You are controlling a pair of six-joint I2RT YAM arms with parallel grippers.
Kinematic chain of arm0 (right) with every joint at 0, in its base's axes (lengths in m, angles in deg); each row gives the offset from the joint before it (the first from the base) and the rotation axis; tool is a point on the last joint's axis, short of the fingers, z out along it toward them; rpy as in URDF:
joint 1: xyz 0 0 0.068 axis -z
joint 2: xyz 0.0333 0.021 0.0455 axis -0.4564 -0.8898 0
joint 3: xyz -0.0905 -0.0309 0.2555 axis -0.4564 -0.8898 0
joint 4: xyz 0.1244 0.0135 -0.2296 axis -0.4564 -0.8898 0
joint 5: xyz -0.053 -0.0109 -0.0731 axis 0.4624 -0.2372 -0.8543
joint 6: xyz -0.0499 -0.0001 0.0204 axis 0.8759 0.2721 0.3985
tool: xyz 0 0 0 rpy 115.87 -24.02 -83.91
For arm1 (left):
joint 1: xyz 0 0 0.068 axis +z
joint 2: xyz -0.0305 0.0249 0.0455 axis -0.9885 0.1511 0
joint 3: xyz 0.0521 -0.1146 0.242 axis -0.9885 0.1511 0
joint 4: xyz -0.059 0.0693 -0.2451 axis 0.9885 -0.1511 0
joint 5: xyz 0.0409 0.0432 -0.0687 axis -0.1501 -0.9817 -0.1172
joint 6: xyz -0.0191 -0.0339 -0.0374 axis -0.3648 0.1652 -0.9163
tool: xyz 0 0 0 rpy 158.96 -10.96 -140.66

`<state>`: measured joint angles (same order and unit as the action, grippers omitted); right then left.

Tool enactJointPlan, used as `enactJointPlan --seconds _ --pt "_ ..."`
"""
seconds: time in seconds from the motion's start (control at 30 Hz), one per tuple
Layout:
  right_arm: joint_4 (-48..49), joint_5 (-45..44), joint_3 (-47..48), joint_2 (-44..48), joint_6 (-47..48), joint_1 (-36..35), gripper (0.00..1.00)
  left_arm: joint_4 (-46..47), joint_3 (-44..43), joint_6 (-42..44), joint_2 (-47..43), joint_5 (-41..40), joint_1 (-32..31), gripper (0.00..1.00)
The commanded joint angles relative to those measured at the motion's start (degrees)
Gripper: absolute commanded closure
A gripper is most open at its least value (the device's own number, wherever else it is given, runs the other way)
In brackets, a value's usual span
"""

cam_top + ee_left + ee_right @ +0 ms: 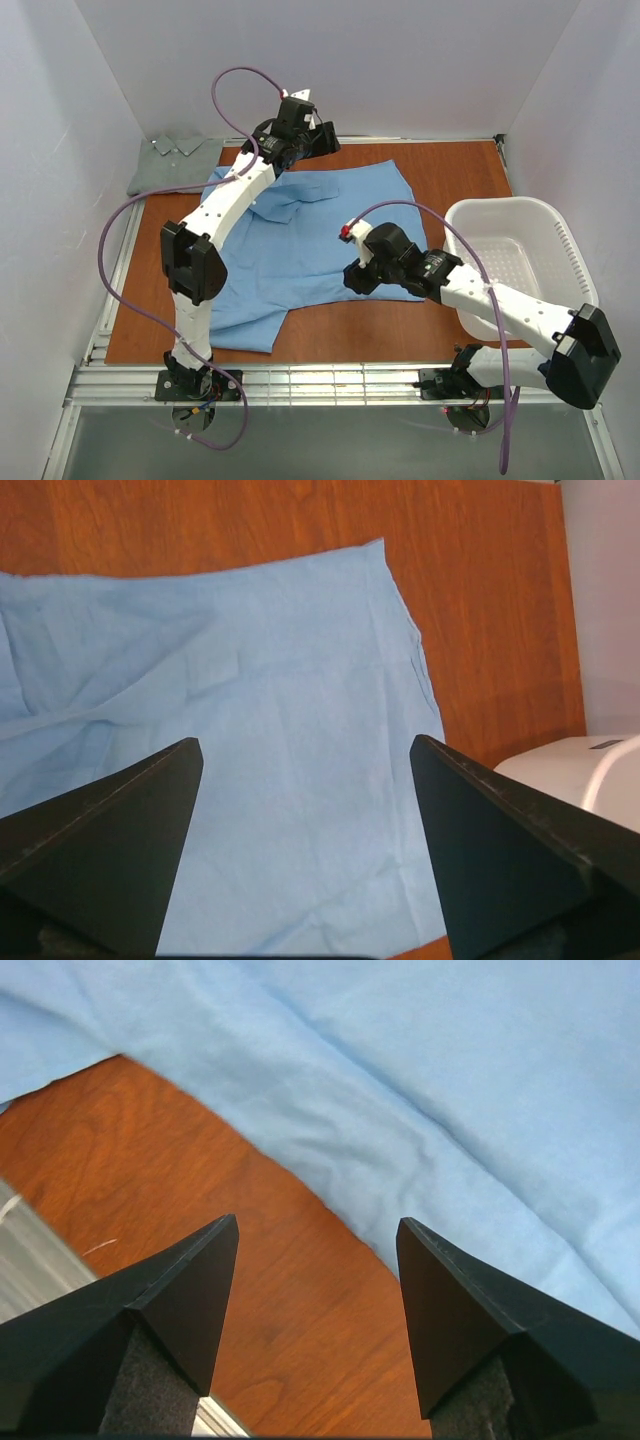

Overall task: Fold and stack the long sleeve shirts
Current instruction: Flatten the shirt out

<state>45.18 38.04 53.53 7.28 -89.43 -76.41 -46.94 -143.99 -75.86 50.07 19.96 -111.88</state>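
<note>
A light blue long sleeve shirt lies spread flat across the wooden table, collar toward the left. A grey-green long sleeve shirt lies folded in the back left corner. My left gripper hovers over the blue shirt's back edge. In the left wrist view it is open, with only blue cloth below it. My right gripper is low at the shirt's front right hem. In the right wrist view it is open over bare wood, beside the shirt's edge.
A white plastic laundry basket stands at the right, overhanging the table's front right, and shows in the left wrist view. Bare wooden table lies right of the shirt. White walls close in the back and sides; a metal rail runs along the front.
</note>
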Motion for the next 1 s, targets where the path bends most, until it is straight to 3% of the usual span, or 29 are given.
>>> enactJointPlan --seconds 0.0,0.1,0.23,0.43,0.63,0.97 --pt "4.0 7.1 -0.6 -1.7 4.0 -3.4 0.40 -0.8 3.8 0.6 -4.7 0.2 1.3 0.19" --pt "6.4 8.7 1.2 -4.8 7.4 -9.1 0.40 1.4 16.1 -1.7 -12.6 1.2 6.6 0.17" --pt "8.6 7.2 6.1 -12.1 11.1 -17.2 0.40 3.3 35.1 -1.9 -24.6 2.6 18.7 0.17" --pt "9.5 4.6 17.1 -25.2 16.3 -27.6 0.42 3.6 51.8 2.2 -41.8 2.2 30.1 0.16" --pt "9.6 2.6 26.6 -36.7 20.5 -33.6 0.47 4.9 62.3 5.4 -50.3 0.6 32.7 0.16" --pt "9.6 -6.4 29.9 -47.1 23.4 -35.3 0.57 13.2 72.6 3.7 -49.2 2.6 32.7 0.17"
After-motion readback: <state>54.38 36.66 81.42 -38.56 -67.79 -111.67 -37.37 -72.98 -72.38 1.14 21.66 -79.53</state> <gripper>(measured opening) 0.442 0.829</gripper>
